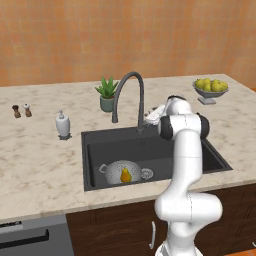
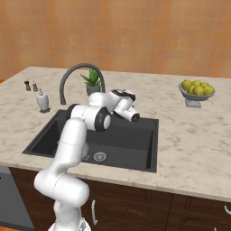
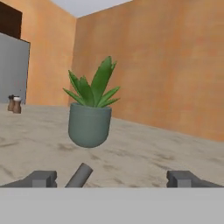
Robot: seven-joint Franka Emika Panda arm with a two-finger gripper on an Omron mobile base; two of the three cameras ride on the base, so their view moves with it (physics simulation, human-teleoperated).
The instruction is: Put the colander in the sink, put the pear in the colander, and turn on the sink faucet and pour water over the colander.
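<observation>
The pale colander [image 1: 116,171] sits in the front left of the dark sink [image 1: 150,150], and the yellow pear [image 1: 125,175] lies inside it. The gooseneck sink faucet [image 1: 128,90] arches over the basin's back edge. My gripper [image 1: 151,117] hovers at the faucet's base, to its right, and is open. In the hand view the fingertips [image 3: 41,178] stand wide apart and empty. A short dark lever [image 3: 79,175] pokes up between them, left of centre. No water is in view. In the right base view my arm hides the colander.
A potted plant [image 3: 89,114] stands just behind the faucet, straight ahead of the hand. A white soap dispenser [image 1: 62,125] is left of the sink, with salt and pepper shakers [image 1: 21,110] farther left. A fruit bowl [image 1: 210,89] stands at the back right.
</observation>
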